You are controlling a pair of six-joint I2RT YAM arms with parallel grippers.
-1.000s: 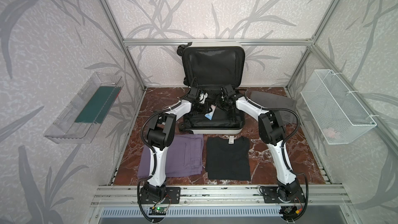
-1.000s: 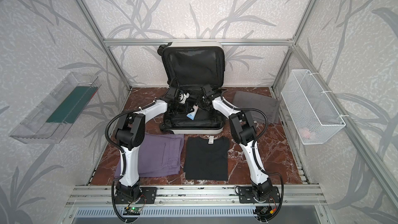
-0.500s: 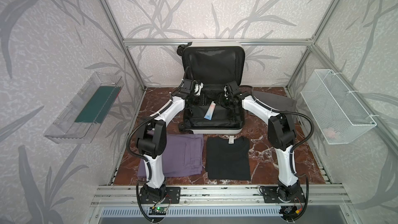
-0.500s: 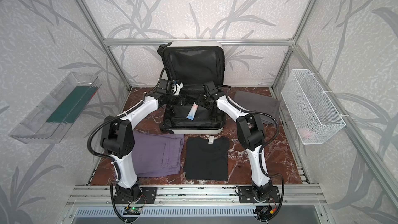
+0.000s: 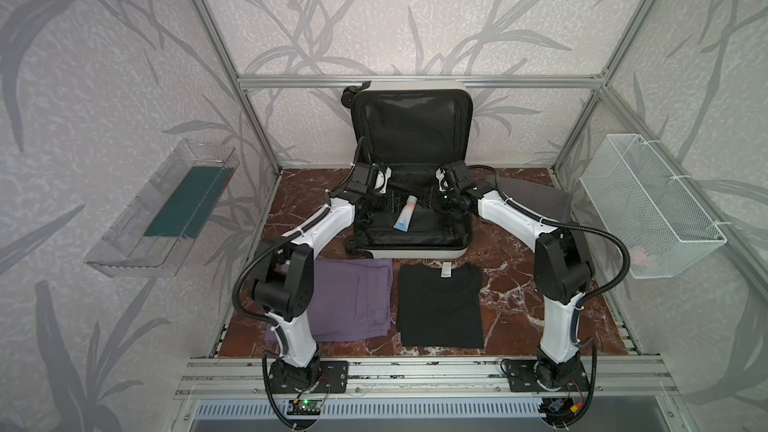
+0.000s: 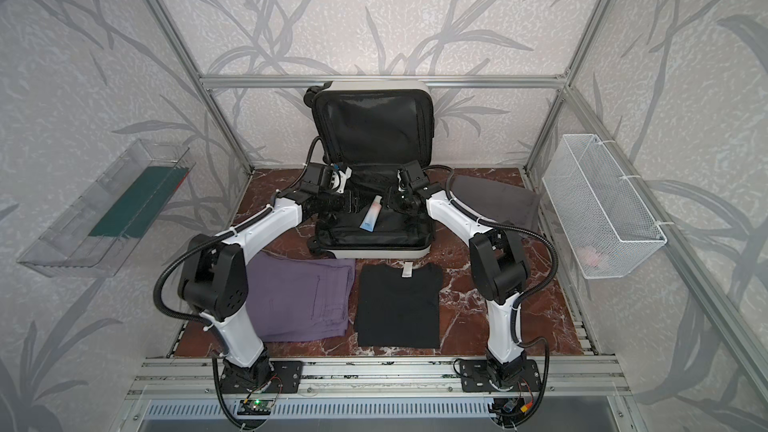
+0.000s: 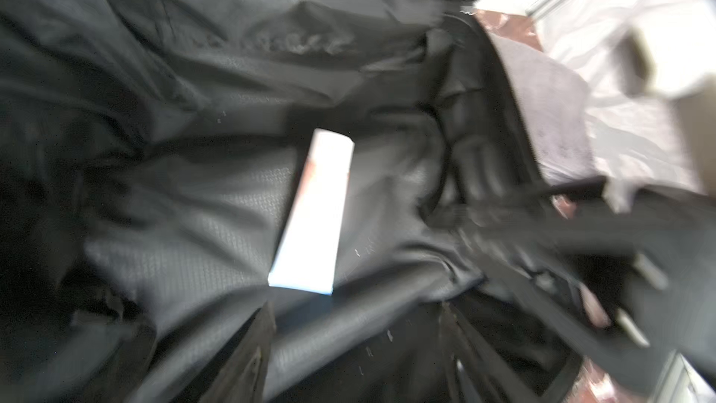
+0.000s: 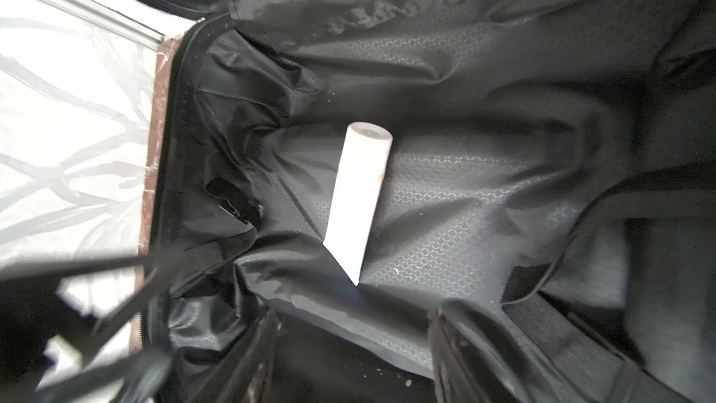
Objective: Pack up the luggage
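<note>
The luggage [image 5: 415, 252] [image 6: 374, 252] is a white hard-shell case standing open at the back of the table, with its lid upright against the wall. A white tube with a blue end [image 5: 405, 218] [image 6: 371, 218] [image 7: 314, 211] [image 8: 358, 195] lies on the black lining of the lower half. My left gripper [image 5: 380, 202] [image 6: 338, 203] [image 7: 356, 312] hovers over the left side of that half. Its jaws are open and hold nothing. My right gripper [image 5: 436, 201] [image 6: 399, 202] [image 8: 352, 317] hovers over the right side, also open, with the tube on the lining below it.
A folded purple garment [image 5: 353, 305] and a folded black T-shirt [image 5: 440, 309] lie in front of the case. A grey cloth [image 5: 532, 197] lies at the back right. A clear bin [image 5: 166, 209] hangs on the left wall and a white wire basket [image 5: 648, 201] on the right wall.
Both grippers have drawn apart from the middle of the case toward its sides. The left jaws have spread wider. The tube lies uncovered on the lining.
</note>
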